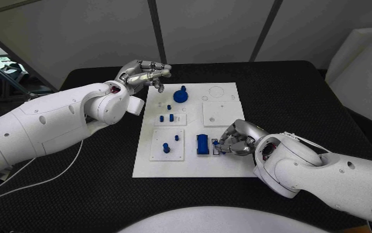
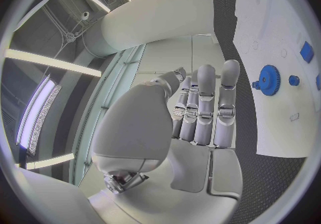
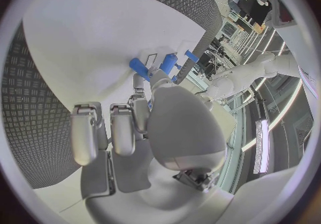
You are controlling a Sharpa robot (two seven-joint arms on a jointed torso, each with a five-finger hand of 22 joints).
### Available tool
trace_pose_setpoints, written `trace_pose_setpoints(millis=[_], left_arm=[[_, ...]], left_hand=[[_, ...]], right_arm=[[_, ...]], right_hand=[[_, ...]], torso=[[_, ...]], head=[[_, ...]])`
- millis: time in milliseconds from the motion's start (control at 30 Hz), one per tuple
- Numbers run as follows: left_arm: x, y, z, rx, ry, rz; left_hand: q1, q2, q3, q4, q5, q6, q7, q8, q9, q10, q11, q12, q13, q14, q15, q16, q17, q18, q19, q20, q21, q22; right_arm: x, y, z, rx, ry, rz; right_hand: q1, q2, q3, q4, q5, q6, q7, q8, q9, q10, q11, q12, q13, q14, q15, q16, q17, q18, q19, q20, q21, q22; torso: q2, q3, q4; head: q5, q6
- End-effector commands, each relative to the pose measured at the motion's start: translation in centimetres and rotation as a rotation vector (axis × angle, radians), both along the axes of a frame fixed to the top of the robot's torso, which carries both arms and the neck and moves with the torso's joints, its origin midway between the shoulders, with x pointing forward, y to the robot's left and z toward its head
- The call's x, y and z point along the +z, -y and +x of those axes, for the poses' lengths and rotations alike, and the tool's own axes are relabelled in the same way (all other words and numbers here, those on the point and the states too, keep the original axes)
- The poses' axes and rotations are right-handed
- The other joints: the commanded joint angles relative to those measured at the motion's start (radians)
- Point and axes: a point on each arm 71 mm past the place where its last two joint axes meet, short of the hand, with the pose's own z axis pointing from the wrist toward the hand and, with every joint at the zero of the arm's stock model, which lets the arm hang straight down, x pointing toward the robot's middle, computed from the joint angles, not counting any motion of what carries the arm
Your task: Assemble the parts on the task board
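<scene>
- Nearest the head camera, the right hand [image 1: 237,138] crouches over the near right part of the white task board [image 1: 151,169], fingers curled down beside a blue rectangular block [image 1: 202,143]; a small blue piece [image 1: 215,145] sits at its fingertips, but whether it is pinched or merely touched cannot be told.
- In the right wrist view, the fingertips [image 3: 142,101] reach toward a blue piece close ahead on the board, with the larger blue block beyond it.
- Farther back, the left hand [image 1: 145,73] hovers above the board's far left corner, fingers loosely curled, holding nothing; in the left wrist view its fingers [image 2: 204,107] stand straight and together, apart from the parts.
- The parts read as glossy blue plastic against matte white: a toothed gear [image 1: 180,95] at the far end, short pegs standing upright in a small raised plate [image 1: 172,118] at mid-board, two more pegs on a larger raised plate [image 1: 167,145] nearer the robot.
- The step in hand appears to be picking or seating the small piece beside the block. Doing it well likely means a light fingertip pinch, keeping the piece upright, and lowering squarely without nudging the block just beside it.
</scene>
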Motion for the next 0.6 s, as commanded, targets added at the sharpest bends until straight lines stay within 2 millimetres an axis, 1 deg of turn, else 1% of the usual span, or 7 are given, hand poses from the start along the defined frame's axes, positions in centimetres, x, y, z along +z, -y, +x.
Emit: trace_pose_setpoints(millis=[33,167,267,333,400,467,600], left_arm=[[0.14,0.15,-0.03,-0.013,-0.001,-0.008],[0.14,0.17,-0.04,-0.014,-0.002,-0.008],[0.15,0.16,-0.05,-0.014,-0.002,-0.008],[0.15,0.15,-0.05,-0.015,-0.003,-0.008],[0.14,0.14,-0.05,-0.015,-0.003,-0.008],[0.13,0.15,-0.05,-0.017,-0.004,-0.008],[0.13,0.16,-0.06,-0.018,-0.005,-0.008]], left_hand=[[0.001,0.006,-0.002,-0.006,-0.005,-0.007,-0.003,0.001,0.000,-0.007,-0.001,0.007,0.001,-0.007,0.003,-0.005,-0.001,0.055,-0.006,-0.003,-0.004,-0.002],[0.001,0.006,-0.002,-0.006,-0.005,-0.008,-0.003,0.001,0.000,-0.007,-0.001,0.007,0.001,-0.007,0.003,-0.005,-0.001,0.055,-0.006,-0.003,-0.005,-0.002],[0.001,0.006,-0.002,-0.006,-0.005,-0.008,-0.003,0.001,0.000,-0.007,-0.001,0.007,0.001,-0.007,0.003,-0.005,-0.001,0.055,-0.006,-0.003,-0.005,-0.002],[0.001,0.006,-0.002,-0.006,-0.005,-0.008,-0.003,0.001,0.000,-0.007,-0.001,0.007,0.001,-0.007,0.003,-0.005,-0.001,0.055,-0.006,-0.003,-0.005,-0.002],[0.001,0.006,-0.002,-0.006,-0.005,-0.008,-0.003,0.001,0.000,-0.007,-0.001,0.007,0.001,-0.007,0.003,-0.005,-0.001,0.055,-0.006,-0.003,-0.005,-0.002],[0.001,0.006,-0.002,-0.006,-0.005,-0.008,-0.003,0.001,0.000,-0.007,-0.001,0.007,0.001,-0.007,0.003,-0.005,-0.001,0.055,-0.006,-0.003,-0.005,-0.002],[0.001,0.006,-0.002,-0.006,-0.005,-0.008,-0.003,0.001,0.000,-0.007,-0.001,0.007,0.001,-0.007,0.003,-0.005,-0.001,0.055,-0.006,-0.003,-0.005,-0.002]], right_arm=[[-0.30,-0.09,-0.01,0.007,-0.039,-0.021],[-0.36,-0.18,0.15,0.005,-0.032,-0.026],[-0.37,-0.32,0.21,0.010,-0.027,-0.031],[-0.36,-0.45,0.22,0.013,-0.025,-0.031],[-0.34,-0.60,0.21,0.016,-0.024,-0.028],[-0.32,-0.72,0.21,0.018,-0.021,-0.026],[-0.31,-0.81,0.23,0.021,-0.019,-0.025]], right_hand=[[-0.029,-0.005,-0.008,0.019,0.004,0.018,-0.009,0.003,0.001,0.017,-0.012,0.003,-0.020,0.084,-0.004,0.004,0.172,-0.008,0.107,-0.004,0.003,0.263],[-0.064,-0.009,-0.019,0.041,0.025,0.029,-0.013,0.007,0.008,0.015,-0.015,-0.012,-0.032,0.083,-0.006,0.003,0.171,-0.008,0.107,-0.006,0.003,0.263],[-0.088,-0.010,-0.028,0.056,0.029,0.048,-0.022,0.022,0.021,0.021,-0.021,-0.002,-0.024,0.083,-0.011,0.002,0.170,-0.008,0.107,-0.009,0.003,0.263],[-0.106,-0.011,-0.037,0.066,0.035,0.053,-0.024,0.027,0.027,0.024,-0.023,0.002,-0.021,0.084,-0.013,0.003,0.171,-0.008,0.107,-0.011,0.003,0.263],[-0.132,-0.013,-0.052,0.072,0.067,0.058,-0.027,0.034,0.035,0.029,-0.026,0.011,-0.015,0.084,-0.015,0.004,0.173,-0.008,0.107,-0.014,0.003,0.263],[-0.156,-0.004,-0.065,0.073,0.094,0.061,-0.030,0.040,0.043,0.036,-0.029,0.023,-0.005,0.085,-0.018,0.005,0.176,-0.008,0.107,-0.016,0.003,0.263],[-0.166,0.003,-0.072,0.073,0.106,0.063,-0.032,0.044,0.049,0.041,-0.031,0.034,0.003,0.085,-0.020,0.006,0.177,-0.008,0.107,-0.018,0.003,0.263]], torso=[[0.000,0.0002,-0.0006],[-0.001,0.0000,0.0003],[-0.001,0.0003,0.0004],[-0.001,0.0004,0.0001],[-0.001,0.0006,-0.0005],[-0.001,0.0008,-0.0007],[0.000,0.0004,-0.0007]], head=[[0.001,0.001],[0.003,0.001],[0.003,0.001],[0.003,0.001],[0.004,0.002],[0.004,0.003],[0.004,0.002]])
